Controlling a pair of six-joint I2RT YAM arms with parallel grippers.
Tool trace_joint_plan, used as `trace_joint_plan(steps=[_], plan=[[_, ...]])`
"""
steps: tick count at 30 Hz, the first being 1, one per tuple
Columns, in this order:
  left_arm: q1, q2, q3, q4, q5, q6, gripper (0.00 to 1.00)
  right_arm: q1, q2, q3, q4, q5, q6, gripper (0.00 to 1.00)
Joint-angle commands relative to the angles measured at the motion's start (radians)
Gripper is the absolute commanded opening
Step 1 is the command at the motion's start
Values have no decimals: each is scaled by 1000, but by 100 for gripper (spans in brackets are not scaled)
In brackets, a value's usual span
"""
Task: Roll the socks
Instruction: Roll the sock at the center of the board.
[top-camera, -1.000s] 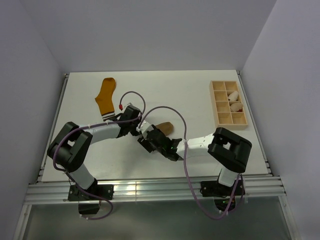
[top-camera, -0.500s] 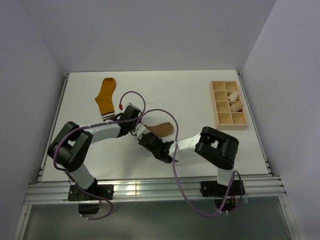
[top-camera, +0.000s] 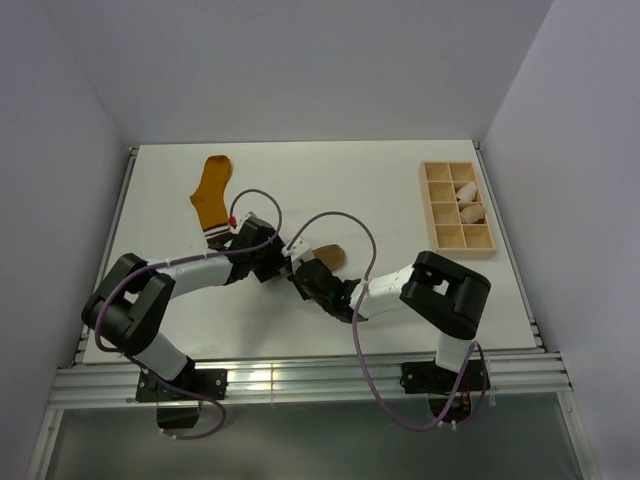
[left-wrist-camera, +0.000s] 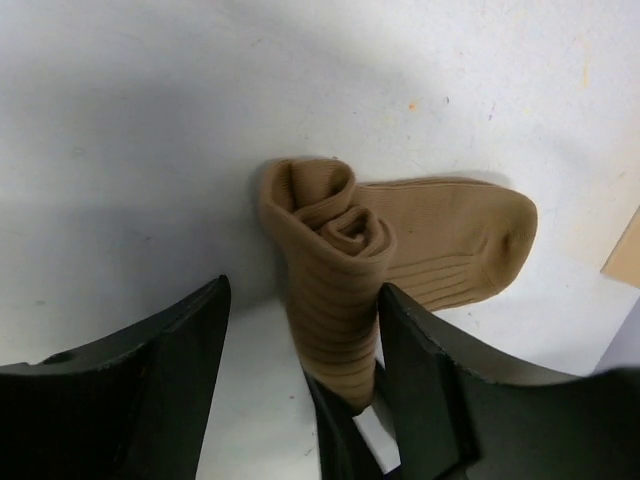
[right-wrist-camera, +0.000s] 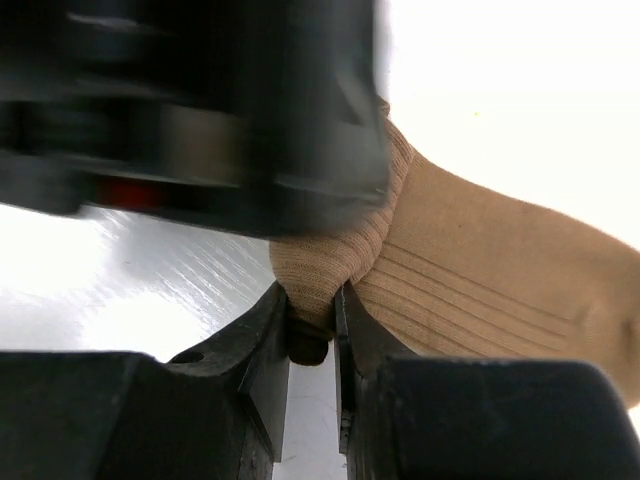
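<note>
Right now my right gripper (right-wrist-camera: 312, 338) is clamped on the rolled end of the tan-brown ribbed fabric sock (right-wrist-camera: 470, 290), with a fold of it squeezed between the two black fingers (right-wrist-camera: 262, 350). My left gripper (left-wrist-camera: 305, 310) stands with its jaws apart. The roll lies between them, close against the right-hand finger, with a bare gap on the other side.

The sock is only partly rolled. Its cuff end is curled into a tight spiral, and its toe half lies flat on the white table (top-camera: 380, 180), near the middle, just in front of both wrists.

The mustard-orange fabric sock with the striped cuff (top-camera: 212, 195) lies flat at the back left, its cuff close by my left wrist. At the far right sits a light wooden compartment tray (top-camera: 424, 210) holding small cream-white rolled bundles (top-camera: 468, 192).
</note>
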Motion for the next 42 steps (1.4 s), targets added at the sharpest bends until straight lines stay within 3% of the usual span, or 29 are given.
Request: trace_joint_plan(steps=[1,8,12,19,32,42], plan=[[21,-56,-45,8,5,-36,67,-57,-35,-89,5,-199,164,0],[47,-143,-140,131,7,-71,78,-182,-36,-149,87,-429,271,0],[50,-145,-156,186,13,-53,78,-276,-19,-175,166,-628,349,0],[50,-149,-222,321,53,-69,77,-376,14,-221,283,-814,483,0],[50,-41,-209,430,125,-45,73,-491,192,-278,611,-1032,774,0],[49,59,-214,510,138,-40,71,-510,238,-261,607,-1061,802,0]])
